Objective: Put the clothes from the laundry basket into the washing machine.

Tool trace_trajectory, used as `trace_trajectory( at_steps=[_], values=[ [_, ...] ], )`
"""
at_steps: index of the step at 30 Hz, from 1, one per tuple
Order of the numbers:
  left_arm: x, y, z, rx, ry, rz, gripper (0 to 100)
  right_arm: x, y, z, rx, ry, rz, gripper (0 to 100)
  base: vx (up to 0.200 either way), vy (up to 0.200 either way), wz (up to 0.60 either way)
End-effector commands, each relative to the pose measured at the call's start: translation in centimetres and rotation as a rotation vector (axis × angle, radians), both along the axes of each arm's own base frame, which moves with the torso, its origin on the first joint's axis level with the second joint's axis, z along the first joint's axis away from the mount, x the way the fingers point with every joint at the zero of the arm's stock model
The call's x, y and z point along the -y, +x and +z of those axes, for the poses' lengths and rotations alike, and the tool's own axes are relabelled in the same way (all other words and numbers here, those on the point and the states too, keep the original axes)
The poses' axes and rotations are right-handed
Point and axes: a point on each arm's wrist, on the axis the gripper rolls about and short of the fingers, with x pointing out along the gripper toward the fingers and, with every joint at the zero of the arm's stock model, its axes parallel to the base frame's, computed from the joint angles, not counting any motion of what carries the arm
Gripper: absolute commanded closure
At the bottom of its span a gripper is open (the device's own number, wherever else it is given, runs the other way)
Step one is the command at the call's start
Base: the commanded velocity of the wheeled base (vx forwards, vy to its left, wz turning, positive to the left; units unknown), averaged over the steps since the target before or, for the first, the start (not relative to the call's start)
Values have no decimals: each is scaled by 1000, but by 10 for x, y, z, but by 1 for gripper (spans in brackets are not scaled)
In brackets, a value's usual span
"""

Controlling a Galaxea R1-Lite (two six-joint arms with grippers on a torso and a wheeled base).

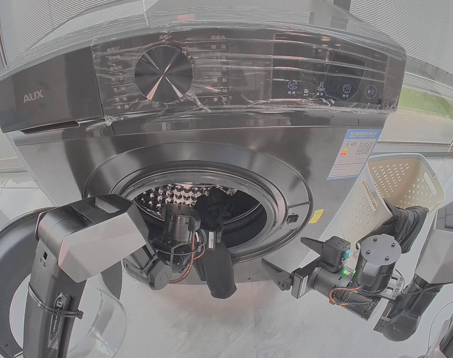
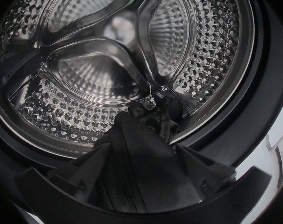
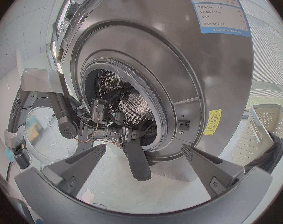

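**Where 3 cameras sit**

The head camera looks forward and down at the washing machine (image 1: 296,145), close up. The left wrist camera sits at the door opening (image 1: 246,217), staring into the drum (image 2: 95,72). The right wrist camera is farther off and low, facing the machine's front. All 3 share the opening and the black garment (image 1: 219,269) over its lip.
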Motion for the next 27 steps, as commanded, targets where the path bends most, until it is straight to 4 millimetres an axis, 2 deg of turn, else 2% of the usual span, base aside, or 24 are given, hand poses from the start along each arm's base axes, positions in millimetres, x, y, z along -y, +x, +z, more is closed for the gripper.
trace_trajectory(
  at_steps=[1,10,13,15,20,27],
  values=[
    [0,0,-8,-19,9,1,100,0,0,0,2,1,0,0,0,0,0],
    [2,5,-2,9,-11,1,100,0,0,0,2,1,0,0,0,0,0],
    [7,15,11,74,-48,12,100,0,0,0,2,1,0,0,0,0,0],
    [10,28,28,152,-93,32,100,0,0,0,2,1,1,0,0,0,0],
    [7,47,52,251,-142,79,100,0,0,1,3,2,0,0,0,0,0],
    [3,50,50,263,-145,89,100,0,0,0,2,1,0,0,0,0,0]
  ],
)
